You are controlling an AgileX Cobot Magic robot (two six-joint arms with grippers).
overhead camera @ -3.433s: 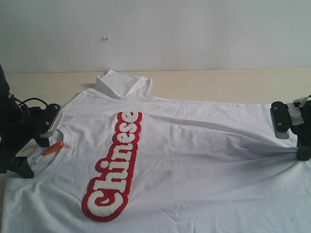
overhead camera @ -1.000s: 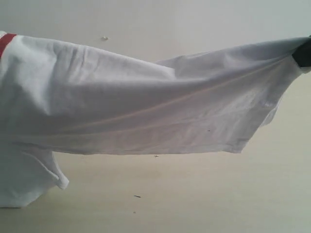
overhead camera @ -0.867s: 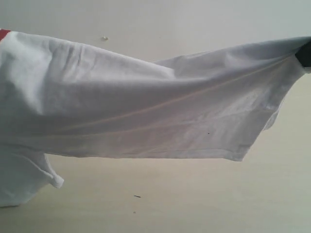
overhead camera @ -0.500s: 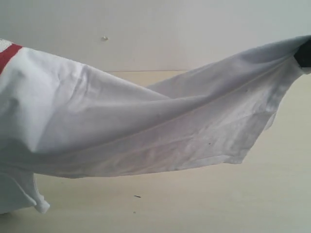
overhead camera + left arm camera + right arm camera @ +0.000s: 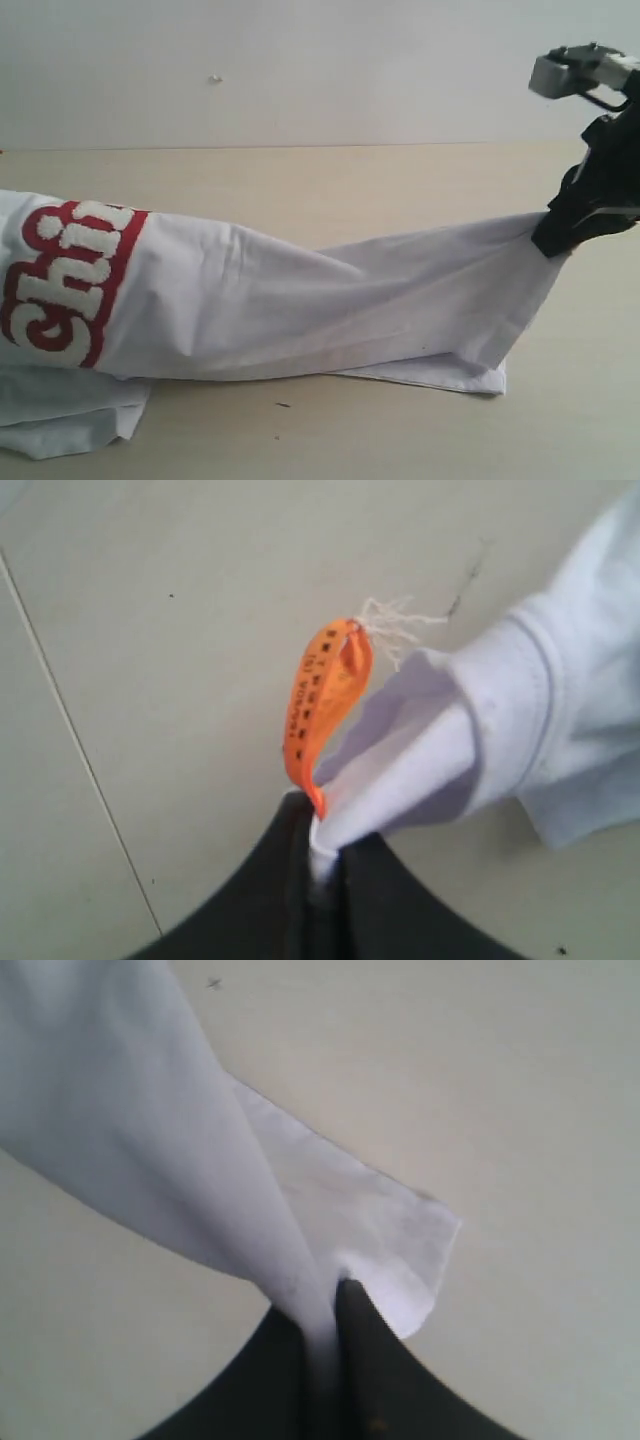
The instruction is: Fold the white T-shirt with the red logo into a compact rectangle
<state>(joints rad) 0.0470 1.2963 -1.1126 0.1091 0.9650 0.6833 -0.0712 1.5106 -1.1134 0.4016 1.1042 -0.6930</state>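
Observation:
The white T-shirt [image 5: 300,305] stretches across the table in the exterior view, folded over itself, its low edge resting on the wood. The red logo [image 5: 65,280] shows at the far left, only partly in frame. My right gripper [image 5: 556,238] is shut on the shirt's raised right end, where the cloth [image 5: 250,1200] runs between its dark fingers [image 5: 375,1380]. In the left wrist view my left gripper [image 5: 322,855] is shut on the ribbed collar [image 5: 480,740] beside the orange neck tag [image 5: 325,695]. The left gripper is outside the exterior view.
The pale wooden table [image 5: 400,180] runs back to a white wall [image 5: 300,60]. A loose sleeve end [image 5: 60,420] lies crumpled at the front left. Small dark specks [image 5: 283,405] mark the tabletop in front of the shirt.
The shirt was lifted off the table, then swung down and leftward; it has dropped lower, its bottom layer now lies on the wood, and the red lettering has come into view.

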